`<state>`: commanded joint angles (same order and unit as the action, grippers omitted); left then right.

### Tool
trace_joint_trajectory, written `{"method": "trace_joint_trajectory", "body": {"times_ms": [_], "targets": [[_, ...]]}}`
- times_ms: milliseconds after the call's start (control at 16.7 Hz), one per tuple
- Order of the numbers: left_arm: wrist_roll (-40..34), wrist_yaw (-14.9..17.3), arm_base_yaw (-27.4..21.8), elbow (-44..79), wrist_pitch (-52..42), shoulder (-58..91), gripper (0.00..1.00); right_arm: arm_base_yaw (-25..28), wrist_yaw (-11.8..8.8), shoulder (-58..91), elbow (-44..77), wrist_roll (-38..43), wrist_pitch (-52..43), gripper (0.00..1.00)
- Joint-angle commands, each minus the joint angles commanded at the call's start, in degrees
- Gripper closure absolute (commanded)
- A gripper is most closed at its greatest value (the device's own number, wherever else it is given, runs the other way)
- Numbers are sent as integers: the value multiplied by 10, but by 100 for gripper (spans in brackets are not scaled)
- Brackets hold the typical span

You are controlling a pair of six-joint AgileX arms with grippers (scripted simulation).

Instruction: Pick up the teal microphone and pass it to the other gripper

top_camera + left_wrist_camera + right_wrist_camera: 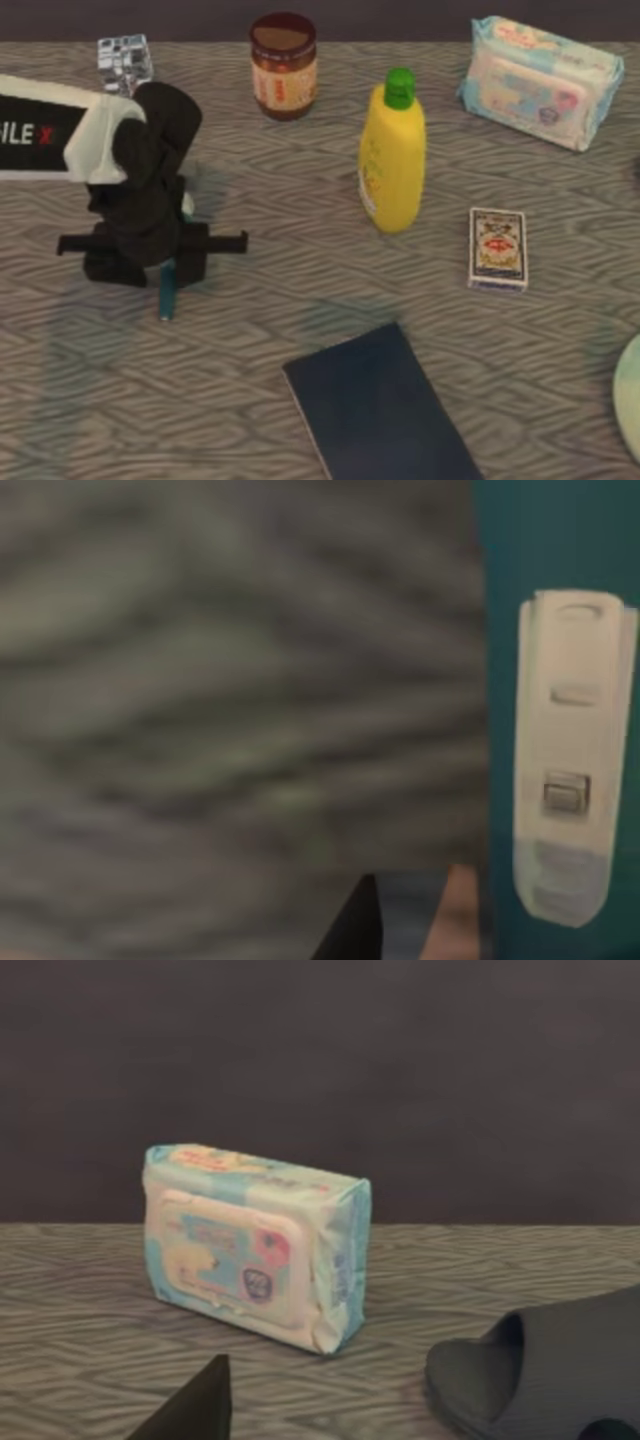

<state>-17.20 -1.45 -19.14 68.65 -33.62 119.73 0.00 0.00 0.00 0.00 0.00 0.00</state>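
A: Nearest the top camera, what lies on the table point(560, 420)?

B: A dark blue book point(385, 412), flat at the near edge, and a sliver of pale green plate point(630, 395) at the right edge. Neither belongs to the task.

A: And the microphone point(167, 290)?

B: At the table's left, under the left gripper point(150, 245). Only the teal handle tip pokes out below the gripper from above. The left wrist view has the handle and its white switch patch point(570, 760) filling one side, very close, with the table's grain behind.

A: Has the gripper clamped it?

B: That cannot be told; the arm's body hides the fingers from above. Whether the microphone is lifted or still on the table is also unclear. So the grasp looks to be the step in hand.

A: The right arm?

B: Out of the top view. Its wrist camera faces the wipes pack point(258, 1245) and a grey slipper point(545, 1370) at the far right. The handover appears wholly undone.

A: Farther back?

B: A card box point(498, 250), yellow bottle point(392, 160), jar point(283, 66) and small cube point(124, 62).
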Motion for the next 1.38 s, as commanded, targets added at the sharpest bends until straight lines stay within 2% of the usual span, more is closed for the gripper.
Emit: {"method": "trace_joint_trajectory", "body": {"times_ms": [300, 540, 900, 1380], "targets": [[8, -10, -1, 13, -15, -36, 100, 0, 0, 0, 0, 0, 0, 0], [22, 15, 0, 1, 45, -47, 100, 0, 0, 0, 0, 0, 0, 0], [68, 104, 7, -57, 270, -93, 100, 0, 0, 0, 0, 0, 0, 0], [144, 248, 21, -167, 652, -189, 100, 0, 0, 0, 0, 0, 0, 0]]}}
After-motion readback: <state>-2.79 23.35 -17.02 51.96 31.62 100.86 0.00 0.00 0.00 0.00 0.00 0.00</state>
